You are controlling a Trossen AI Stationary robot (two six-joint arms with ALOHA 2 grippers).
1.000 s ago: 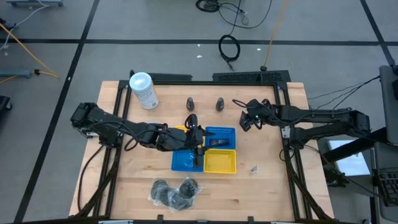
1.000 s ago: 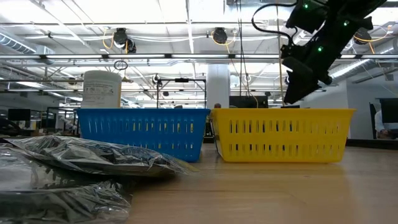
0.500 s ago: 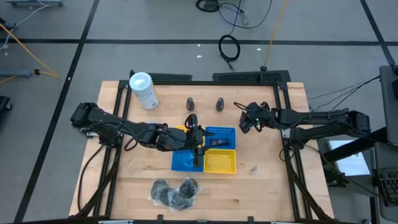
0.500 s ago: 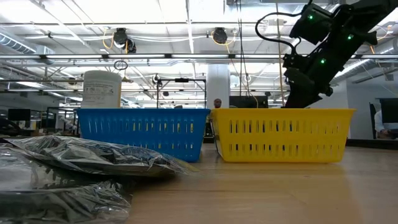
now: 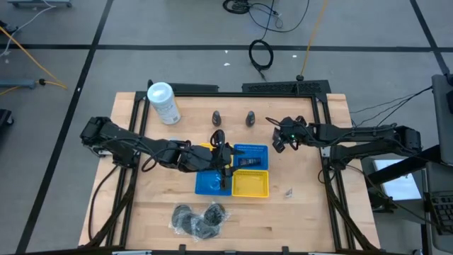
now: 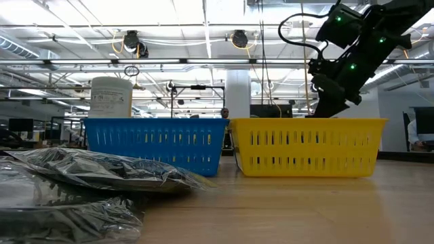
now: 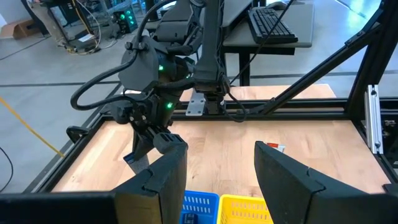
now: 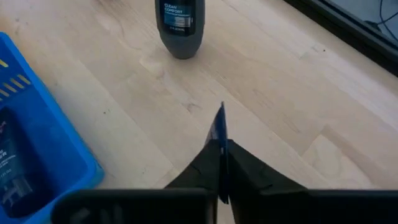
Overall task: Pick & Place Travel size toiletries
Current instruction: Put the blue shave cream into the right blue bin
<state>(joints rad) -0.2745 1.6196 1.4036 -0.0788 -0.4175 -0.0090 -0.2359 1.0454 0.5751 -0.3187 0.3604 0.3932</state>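
Wood counter (image 5: 304, 205): right gripper (image 8: 221, 134) clenched on thin blue sachet (image 8: 219, 127), right of blue basket (image 5: 251, 151); dark mini bottle (image 8: 180, 25) reads "CLEAN COMFORT". Left gripper (image 7: 214, 168) released over baskets.

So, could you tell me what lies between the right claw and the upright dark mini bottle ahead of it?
Only bare wooden table separates the right claw from the dark mini bottle, per the right wrist view.

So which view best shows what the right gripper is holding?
The right wrist view: the right gripper is shut on a thin blue sachet, seen edge-on. The left wrist view shows it dimly; the high and low views don't resolve it.
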